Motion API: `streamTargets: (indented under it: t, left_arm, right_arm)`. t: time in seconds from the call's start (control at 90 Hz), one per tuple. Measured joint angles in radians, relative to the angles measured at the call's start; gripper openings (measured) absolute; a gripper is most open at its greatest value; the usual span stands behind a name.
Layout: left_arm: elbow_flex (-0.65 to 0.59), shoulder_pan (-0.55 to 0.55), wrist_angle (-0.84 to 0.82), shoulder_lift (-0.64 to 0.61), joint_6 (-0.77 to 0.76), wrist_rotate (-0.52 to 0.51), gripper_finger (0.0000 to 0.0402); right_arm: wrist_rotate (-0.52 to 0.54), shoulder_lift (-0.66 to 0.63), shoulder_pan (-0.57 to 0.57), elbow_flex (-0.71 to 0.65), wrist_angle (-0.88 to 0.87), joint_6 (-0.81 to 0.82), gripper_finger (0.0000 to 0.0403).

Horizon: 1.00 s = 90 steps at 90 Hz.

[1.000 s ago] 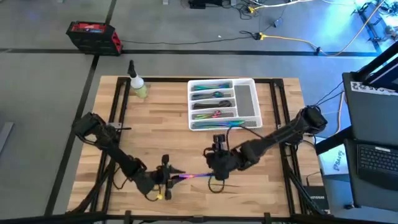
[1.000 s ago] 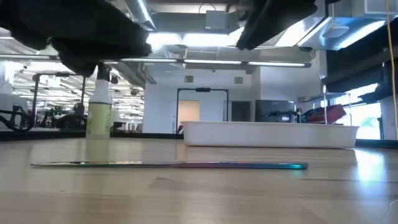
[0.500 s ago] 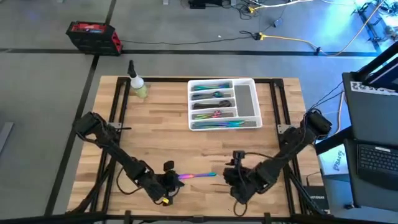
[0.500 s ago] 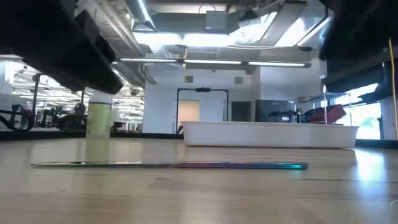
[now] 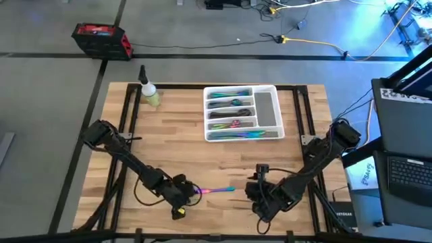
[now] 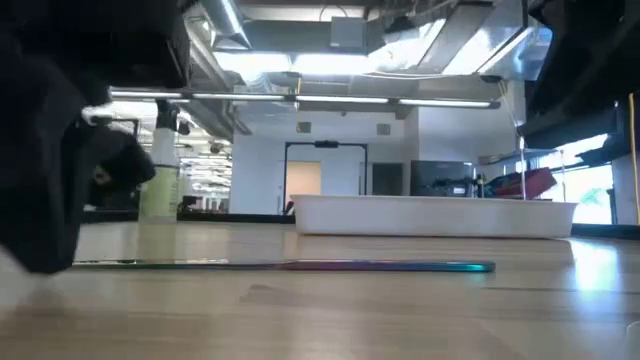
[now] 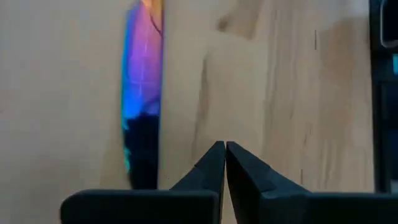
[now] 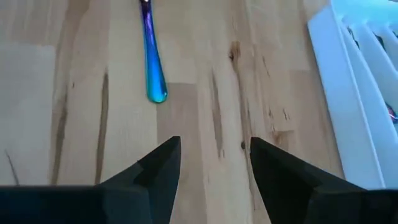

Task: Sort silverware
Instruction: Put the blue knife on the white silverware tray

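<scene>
One slim iridescent rainbow metal utensil [image 5: 214, 191] lies loose near the wooden table's [image 5: 182, 145] front edge. The left gripper [image 7: 225, 163], fingers pressed together, sits beside its end (not gripping); it must spread, then pinch. The right gripper [image 8: 211, 163] waits nearby, spread.

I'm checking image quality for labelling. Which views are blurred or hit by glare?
Low view: a dark blurred arm mass fills the left side, and the ceiling lights are bright; the knife lies flat and readable. Left wrist view: the knife is soft and out of focus beside the left gripper. Right wrist view: fairly sharp past the right gripper.
</scene>
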Motion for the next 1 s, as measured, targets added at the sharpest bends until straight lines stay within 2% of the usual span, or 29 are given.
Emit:
streamTargets:
  t: [0.156,0.244,0.3,0.356,0.456,0.511,0.589,0.7,0.856,0.933,1.0]
  left_arm:
    - [-0.002,0.023,-0.04,0.0,0.016,-0.012,0.0]
    - [-0.002,0.039,-0.049,-0.001,0.045,-0.086,0.0]
    - [0.005,0.051,-0.07,0.0,0.051,-0.168,0.0]
    - [0.025,0.064,-0.145,0.003,0.039,-0.297,0.0]
    - [0.116,0.071,-0.448,0.005,-0.215,-0.531,0.0]
    - [0.166,0.067,-0.579,0.003,-0.319,-0.611,0.0]
    - [0.215,0.051,-0.667,0.003,-0.325,-0.683,0.0]
    - [0.272,0.026,-0.676,0.001,-0.231,-0.722,0.0]
    - [0.29,0.007,-0.625,0.001,-0.227,-0.717,0.0]
    - [0.284,-0.001,-0.582,0.002,-0.226,-0.7,0.0]
    - [0.275,-0.012,-0.554,0.002,-0.223,-0.674,0.0]
  right_arm:
    - [0.025,0.0,0.0,0.0,-0.017,-0.004,0.0177]
    - [0.03,0.0,0.0,0.0,-0.026,-0.004,0.0177]
    - [0.03,0.0,0.0,0.0,-0.028,-0.004,0.0177]
    - [0.03,0.0,0.0,0.0,-0.031,-0.004,0.0177]
    - [0.028,0.0,0.0,0.0,-0.032,-0.002,0.0177]
    - [0.027,0.0,0.0,0.0,-0.033,0.002,0.0177]
    - [0.024,0.0,0.0,0.0,-0.032,0.004,0.0177]
    - [0.023,0.0,0.0,0.0,-0.033,0.002,0.0177]
    - [0.025,0.0,0.0,-0.001,-0.01,-0.027,0.0177]
    - [0.016,0.0,-0.008,-0.024,0.105,-0.11,0.0177]
    - [-0.041,0.001,-0.021,-0.057,0.258,-0.223,0.0177]
